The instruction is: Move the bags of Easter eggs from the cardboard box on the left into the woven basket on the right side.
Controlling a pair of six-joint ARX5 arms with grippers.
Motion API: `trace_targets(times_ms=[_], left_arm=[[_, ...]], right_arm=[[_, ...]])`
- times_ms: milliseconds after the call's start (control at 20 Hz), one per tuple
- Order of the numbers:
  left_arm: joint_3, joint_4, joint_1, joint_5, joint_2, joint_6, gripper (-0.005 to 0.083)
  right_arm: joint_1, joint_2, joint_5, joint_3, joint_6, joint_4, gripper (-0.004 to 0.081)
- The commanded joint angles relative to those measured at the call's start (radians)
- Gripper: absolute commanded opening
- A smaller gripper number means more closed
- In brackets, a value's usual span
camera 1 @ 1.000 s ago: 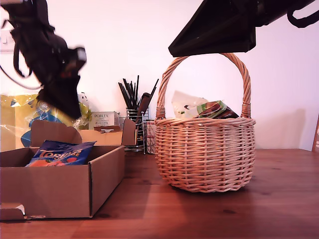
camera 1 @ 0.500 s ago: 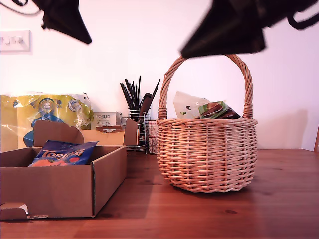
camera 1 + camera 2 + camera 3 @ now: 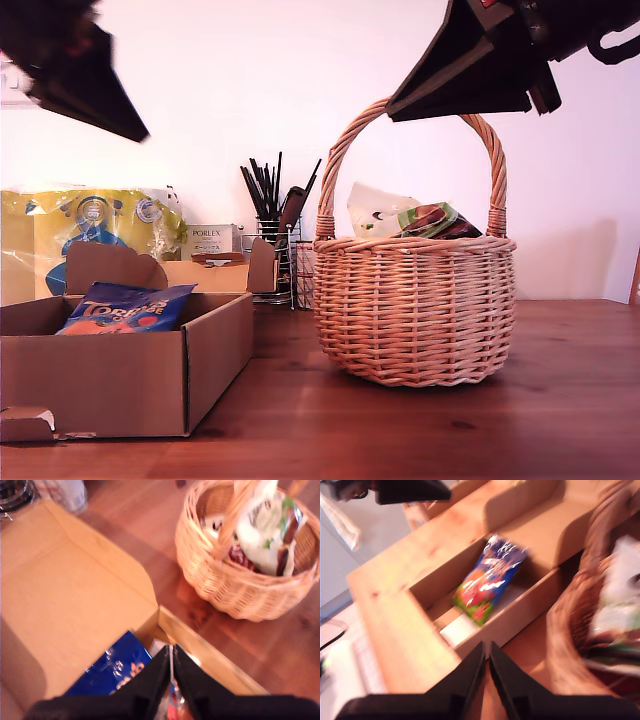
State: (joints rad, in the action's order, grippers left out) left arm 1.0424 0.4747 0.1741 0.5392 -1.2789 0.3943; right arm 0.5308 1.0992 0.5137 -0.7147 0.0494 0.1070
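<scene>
My first gripper (image 3: 171, 667) hangs high above the cardboard box (image 3: 120, 375), at the exterior view's upper left, its jaws pressed together with nothing between them. Directly below it in the first wrist view lies the dark blue bag (image 3: 112, 667), propped up in the box toward the lid side; in the exterior view the same bag (image 3: 125, 307) leans up inside the box at that view's left. My second gripper (image 3: 486, 667) is also raised, over the handle of the woven basket (image 3: 415, 305) at the exterior view's upper right, jaws closed and empty. From its camera the blue bag (image 3: 487, 577) sits well away, in the box left of the basket rim (image 3: 570, 630). The basket already holds several bags, a white pouch with green print (image 3: 265, 535) uppermost.
</scene>
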Motion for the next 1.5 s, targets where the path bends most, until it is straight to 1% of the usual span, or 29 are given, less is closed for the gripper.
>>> trace_targets(times_ms=[0, 100, 150, 200, 300, 350, 400, 450, 500, 550, 600, 650, 700, 750, 900, 1100, 1300, 1450], left_arm=[[-0.111, -0.083, -0.002, -0.002, 0.049, -0.010, -0.0021], [-0.237, -0.150, -0.002, -0.002, 0.127, -0.002, -0.0021], [-0.282, -0.158, -0.002, -0.010, 0.156, -0.002, -0.0021], [-0.310, -0.156, -0.001, -0.032, 0.169, 0.020, -0.0021], [-0.317, -0.130, -0.001, -0.046, 0.164, 0.061, -0.0020], [-0.317, -0.136, -0.001, -0.046, 0.154, 0.080, 0.0003], [-0.317, -0.137, -0.001, -0.046, 0.148, 0.119, 0.0068], [-0.317, -0.143, -0.001, -0.048, 0.138, 0.134, 0.0178], [-0.317, -0.158, -0.001, -0.055, 0.130, 0.202, 0.0323], [-0.317, -0.175, -0.001, -0.064, 0.114, 0.242, 0.0487], [-0.317, -0.181, -0.001, -0.087, 0.099, 0.284, 0.0607], [-0.317, -0.190, 0.000, -0.106, 0.082, 0.330, 0.0654], [-0.316, -0.198, 0.003, -0.124, 0.062, 0.341, 0.0658], [-0.316, -0.213, 0.007, -0.137, 0.040, 0.389, 0.0658], [-0.316, -0.220, 0.011, -0.177, -0.026, 0.444, 0.0658], [-0.316, -0.241, 0.027, -0.242, -0.119, 0.440, 0.0658], [-0.316, -0.343, 0.055, -0.230, -0.192, 0.457, 0.0658], [-0.316, -0.362, 0.060, -0.231, -0.262, 0.506, 0.0658]], right_arm=[[0.020, 0.002, 0.003, -0.003, -0.003, 0.002, -0.0013], [0.029, 0.002, 0.003, -0.003, -0.021, 0.011, -0.0013], [0.031, 0.002, 0.002, -0.003, -0.025, 0.018, -0.0013], [0.031, 0.002, 0.002, -0.003, -0.025, 0.020, -0.0013], [0.031, 0.002, 0.002, -0.003, -0.026, 0.020, -0.0013], [0.031, 0.002, 0.004, -0.003, -0.026, 0.019, -0.0013], [0.033, 0.002, 0.008, -0.003, -0.029, 0.018, -0.0013], [0.038, 0.002, 0.044, -0.003, -0.062, 0.019, -0.0013], [0.051, 0.002, 0.084, -0.003, -0.106, 0.030, -0.0013], [0.064, 0.002, 0.089, -0.003, -0.121, 0.038, -0.0013], [0.078, 0.002, 0.087, -0.003, -0.131, 0.043, -0.0013], [0.085, 0.002, 0.086, -0.003, -0.130, 0.044, -0.0013], [0.090, 0.002, 0.086, -0.003, -0.130, 0.043, -0.0013], [0.091, 0.002, 0.086, -0.003, -0.130, 0.043, -0.0013], [0.091, 0.002, 0.086, -0.003, -0.130, 0.043, -0.0013], [0.091, 0.002, 0.086, -0.003, -0.130, 0.043, -0.0013], [0.091, 0.002, 0.086, -0.003, -0.131, 0.043, -0.0013], [0.091, 0.002, 0.086, -0.003, -0.133, 0.043, -0.0013]])
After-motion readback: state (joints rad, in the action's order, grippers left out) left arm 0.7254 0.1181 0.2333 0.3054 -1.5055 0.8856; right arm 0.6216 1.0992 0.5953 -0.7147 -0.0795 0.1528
